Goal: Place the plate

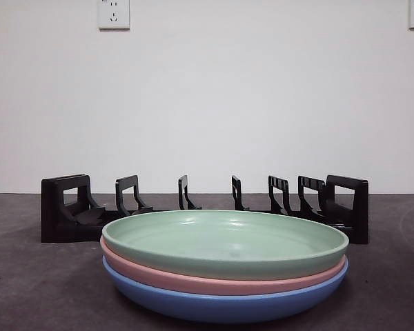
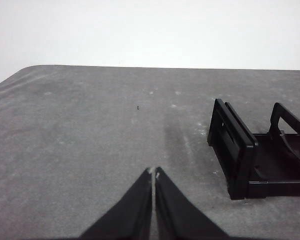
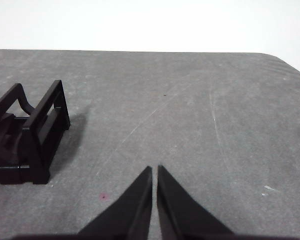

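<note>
A stack of three plates stands near the front of the table: a green plate (image 1: 224, 243) on top, a pink plate (image 1: 193, 281) under it and a blue plate (image 1: 221, 303) at the bottom. Behind them runs a black slotted plate rack (image 1: 65, 207). One end of the rack (image 2: 240, 150) shows in the left wrist view, the other end (image 3: 40, 135) in the right wrist view. My left gripper (image 2: 153, 172) is shut and empty above bare table beside the rack. On the opposite side, my right gripper (image 3: 154, 169) is shut and empty too. Neither arm shows in the front view.
The grey table (image 1: 27, 276) ends at a white wall with two outlets (image 1: 114, 14). A small red spot (image 3: 104, 196) marks the table near the right gripper.
</note>
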